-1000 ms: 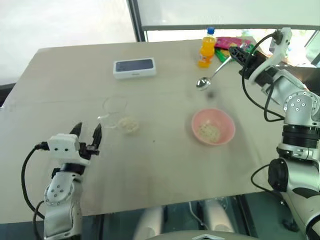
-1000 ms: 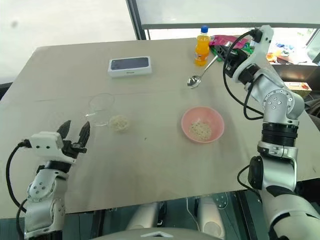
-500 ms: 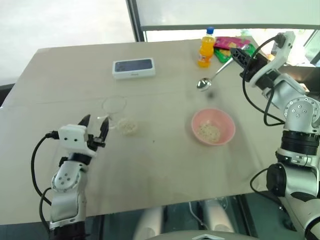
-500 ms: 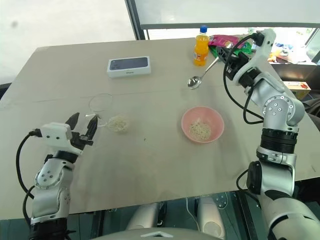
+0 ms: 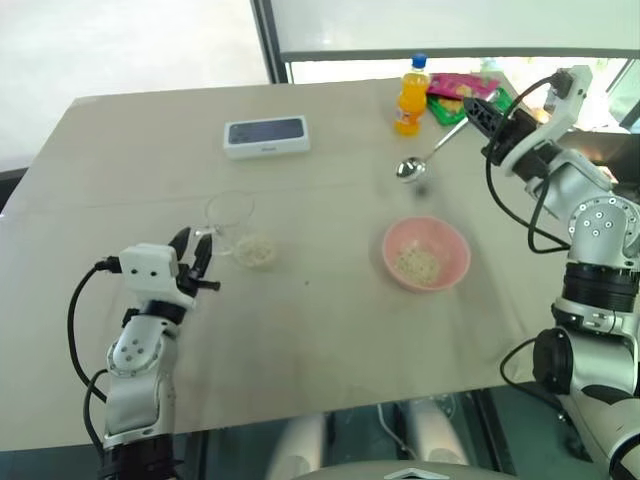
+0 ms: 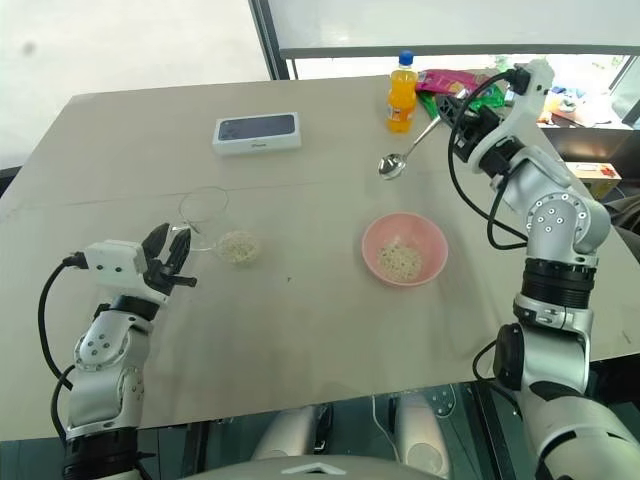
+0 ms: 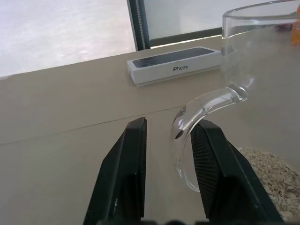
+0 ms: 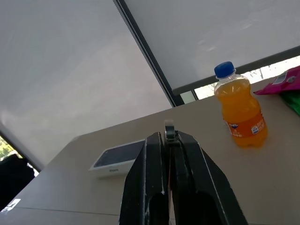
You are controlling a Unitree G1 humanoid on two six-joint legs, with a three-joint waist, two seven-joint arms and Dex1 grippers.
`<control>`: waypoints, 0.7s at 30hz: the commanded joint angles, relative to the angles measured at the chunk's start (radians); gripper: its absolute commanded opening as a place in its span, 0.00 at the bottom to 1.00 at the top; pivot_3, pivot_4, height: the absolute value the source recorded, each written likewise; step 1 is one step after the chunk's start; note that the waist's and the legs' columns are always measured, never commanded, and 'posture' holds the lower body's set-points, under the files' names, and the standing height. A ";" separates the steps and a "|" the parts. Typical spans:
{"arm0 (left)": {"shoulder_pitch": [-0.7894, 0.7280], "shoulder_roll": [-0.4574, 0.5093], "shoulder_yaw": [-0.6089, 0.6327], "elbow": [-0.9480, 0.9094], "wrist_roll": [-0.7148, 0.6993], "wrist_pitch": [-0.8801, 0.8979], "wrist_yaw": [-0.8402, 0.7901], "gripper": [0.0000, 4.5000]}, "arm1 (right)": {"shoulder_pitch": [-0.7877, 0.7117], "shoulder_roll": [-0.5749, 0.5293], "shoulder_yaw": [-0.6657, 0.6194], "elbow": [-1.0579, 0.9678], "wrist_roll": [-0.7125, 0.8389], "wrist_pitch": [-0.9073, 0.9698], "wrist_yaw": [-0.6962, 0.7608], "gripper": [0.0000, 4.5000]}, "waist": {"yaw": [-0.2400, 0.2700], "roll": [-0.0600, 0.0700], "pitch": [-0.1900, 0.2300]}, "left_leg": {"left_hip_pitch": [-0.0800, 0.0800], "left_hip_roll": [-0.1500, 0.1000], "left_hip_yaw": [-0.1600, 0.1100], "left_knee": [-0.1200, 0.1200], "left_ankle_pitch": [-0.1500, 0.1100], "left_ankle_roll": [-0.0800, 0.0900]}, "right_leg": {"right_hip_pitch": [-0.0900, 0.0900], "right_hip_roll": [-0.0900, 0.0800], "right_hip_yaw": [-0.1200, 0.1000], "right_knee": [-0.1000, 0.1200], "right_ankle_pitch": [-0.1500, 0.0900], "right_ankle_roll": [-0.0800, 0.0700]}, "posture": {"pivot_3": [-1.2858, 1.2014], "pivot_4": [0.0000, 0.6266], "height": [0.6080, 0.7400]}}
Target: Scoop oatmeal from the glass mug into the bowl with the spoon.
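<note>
A: What could go wrong from here?

B: The left end effector (image 7: 164, 154) sits low over the desk (image 5: 320, 330) with its two black fingers narrowed but not touching. The handle of the glass mug (image 5: 231, 213) lies just ahead of its tips, beside one finger rather than squarely between them. If it presses together off-centre, I'd expect the smooth glass to slip or the mug to tip, and a small heap of oatmeal (image 5: 256, 249) lies at the bottom of the mug, ready to be spilled.

A: And the right side?

B: The right end effector (image 5: 474, 112) is pressed together on the thin handle of the spoon (image 5: 428, 154), pinching it at the far end. The spoon's oval bowl hangs down ahead of it, above the desk. With so slim a grip, the spoon could twist between the fingers once it digs into flakes.

A: How are the arms posed?

B: The left forearm reaches forward, near level. The right arm is raised and bent, wrist angled toward the robot's left. The pink bowl (image 5: 427, 253) sits below and nearer than the right end effector, already holding some oats.
</note>
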 commanded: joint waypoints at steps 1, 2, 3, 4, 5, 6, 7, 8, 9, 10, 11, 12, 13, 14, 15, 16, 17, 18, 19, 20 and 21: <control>-0.013 0.013 0.022 0.000 -0.012 0.014 0.011 0.07 | -0.008 -0.002 -0.012 -0.040 0.002 -0.029 0.017 0.00 | -0.001 0.000 0.000 | 0.000 0.000 0.000 0.000 0.000 0.000 | 0.000 0.000 0.000 0.000 0.000 0.000 | 0.52 0.24 1.00; -0.014 0.014 0.020 0.001 -0.014 0.013 0.008 0.07 | -0.008 -0.002 -0.013 -0.040 0.002 -0.029 0.017 0.00 | -0.001 0.000 0.000 | 0.000 0.000 0.000 0.000 0.000 0.000 | 0.000 0.000 0.000 0.000 0.000 0.000 | 0.52 0.24 1.00; -0.015 0.014 0.020 0.002 -0.016 0.012 0.005 0.07 | -0.008 -0.001 -0.014 -0.041 0.002 -0.030 0.017 0.00 | -0.001 0.000 0.000 | 0.000 0.000 0.000 0.000 0.000 0.000 | 0.000 0.000 0.000 0.000 0.000 0.000 | 0.52 0.24 1.00; -0.018 0.013 0.018 0.004 -0.017 0.014 0.004 0.07 | -0.008 -0.001 -0.014 -0.040 0.001 -0.030 0.018 0.00 | 0.000 0.000 0.000 | 0.000 0.000 0.000 0.000 0.000 0.000 | 0.000 0.000 0.000 0.000 0.000 0.000 | 0.52 0.24 1.00; -0.019 0.012 0.018 0.006 -0.019 0.016 0.004 0.07 | -0.007 -0.001 -0.015 -0.042 0.001 -0.031 0.018 0.00 | 0.000 0.000 0.000 | 0.000 0.000 0.000 0.000 0.000 0.000 | 0.000 0.000 0.000 0.000 0.000 0.000 | 0.52 0.24 1.00; -0.023 0.008 0.019 0.007 -0.025 0.021 0.005 0.07 | -0.005 0.000 -0.015 -0.043 0.001 -0.032 0.018 0.00 | 0.000 0.000 0.000 | 0.000 0.000 0.000 0.000 0.000 0.000 | 0.000 0.000 0.000 0.000 0.000 0.000 | 0.52 0.24 1.00; -0.027 0.008 0.017 0.010 -0.027 0.024 0.004 0.07 | -0.004 0.000 -0.015 -0.043 0.000 -0.033 0.018 0.00 | 0.000 0.000 0.000 | 0.000 0.000 0.000 0.000 0.000 0.000 | 0.000 0.000 0.000 0.000 0.000 0.000 | 0.52 0.24 1.00; -0.030 0.011 0.013 0.013 -0.025 0.024 0.001 0.07 | -0.003 0.001 -0.016 -0.044 0.000 -0.034 0.017 0.00 | 0.000 0.000 0.000 | 0.000 0.000 0.000 0.000 0.000 0.000 | 0.000 0.000 0.000 0.000 0.000 0.000 | 0.52 0.24 1.00; -0.034 0.013 0.010 0.016 -0.022 0.025 0.001 0.07 | -0.003 0.003 -0.016 -0.045 0.001 -0.034 0.015 0.00 | 0.000 0.000 0.000 | 0.000 0.000 0.000 0.000 0.000 0.000 | 0.000 0.000 0.000 0.000 0.000 0.000 | 0.52 0.24 1.00; -0.040 0.015 0.008 0.017 -0.022 0.028 0.000 0.07 | -0.005 0.004 -0.016 -0.048 0.002 -0.034 0.013 0.00 | 0.000 0.000 0.000 | 0.000 0.000 0.000 0.000 0.000 0.000 | 0.000 0.000 0.000 0.000 0.000 0.000 | 0.52 0.24 1.00; -0.048 0.018 0.004 0.019 -0.023 0.029 -0.004 0.07 | -0.010 0.006 -0.016 -0.052 0.005 -0.032 0.011 0.00 | 0.000 0.000 0.000 | 0.000 0.000 0.000 0.000 0.000 0.000 | 0.000 0.000 0.000 0.000 0.000 0.000 | 0.52 0.24 1.00; -0.057 0.023 0.000 0.022 -0.022 0.030 -0.011 0.07 | -0.017 0.009 -0.016 -0.058 0.012 -0.027 0.009 0.00 | 0.000 0.000 0.000 | 0.000 0.000 0.000 0.000 0.000 0.000 | 0.000 0.000 0.000 0.000 0.000 0.000 | 0.52 0.24 1.00; -0.072 0.027 -0.005 0.027 -0.023 0.031 -0.017 0.07 | -0.025 0.009 -0.011 -0.069 0.021 -0.018 0.017 0.00 | 0.000 0.000 0.000 | 0.000 0.000 0.000 0.000 0.000 0.000 | 0.000 0.000 0.000 0.000 0.000 0.000 | 0.52 0.24 1.00; -0.090 0.030 -0.010 0.035 -0.024 0.036 -0.023 0.07 | -0.031 0.010 -0.004 -0.084 0.029 -0.010 0.023 0.00 | 0.000 0.000 0.000 | 0.000 0.000 0.000 0.000 0.000 0.000 | 0.000 0.000 0.000 0.000 0.000 0.000 | 0.52 0.24 1.00; -0.112 0.034 -0.021 0.046 -0.020 0.033 -0.031 0.07 | -0.038 0.013 0.004 -0.101 0.040 0.003 0.028 0.00 | 0.000 0.000 0.000 | 0.000 0.000 0.000 0.000 0.000 0.000 | 0.000 0.000 0.000 0.000 0.000 0.000 | 0.52 0.24 1.00; -0.135 0.037 -0.034 0.059 -0.012 0.028 -0.038 0.07 | -0.046 0.019 0.010 -0.116 0.051 0.014 0.028 0.00 | 0.000 0.000 0.000 | 0.000 0.000 0.000 0.000 0.000 0.000 | 0.000 0.000 0.000 0.000 0.000 0.000 | 0.52 0.24 1.00; -0.157 0.039 -0.047 0.073 -0.005 0.020 -0.046 0.07 | -0.055 0.025 0.014 -0.127 0.058 0.021 0.024 0.00 | 0.000 0.000 0.000 | 0.000 0.000 0.000 0.000 0.000 0.000 | 0.000 0.000 0.000 0.000 0.000 0.000 | 0.52 0.24 1.00; -0.179 0.040 -0.061 0.091 0.002 0.012 -0.054 0.07 | -0.065 0.032 0.018 -0.134 0.063 0.026 0.019 0.00 | 0.000 0.000 0.000 | 0.000 0.000 -0.001 0.000 0.000 0.000 | 0.000 0.000 -0.001 0.000 0.000 0.000 | 0.52 0.24 1.00; -0.200 0.040 -0.075 0.111 0.012 0.002 -0.059 0.07 | -0.078 0.041 0.020 -0.141 0.069 0.033 0.012 0.00 | 0.000 0.000 0.000 | 0.000 -0.001 -0.001 0.000 0.000 0.000 | 0.000 0.000 -0.001 0.000 0.000 0.000 | 0.52 0.24 1.00; -0.216 0.039 -0.084 0.127 0.017 -0.004 -0.062 0.07 | -0.087 0.046 0.023 -0.146 0.074 0.037 0.008 0.00 | 0.000 0.000 0.000 | 0.000 -0.001 -0.001 0.000 0.000 0.000 | 0.000 0.000 -0.001 0.000 0.000 0.000 | 0.52 0.24 1.00; -0.232 0.034 -0.092 0.144 0.015 -0.009 -0.067 0.07 | -0.095 0.050 0.029 -0.153 0.078 0.041 0.006 0.00 | 0.000 0.000 0.000 | 0.000 -0.001 -0.001 0.000 0.000 0.000 | 0.000 0.000 -0.001 0.000 0.000 0.000 | 0.52 0.24 1.00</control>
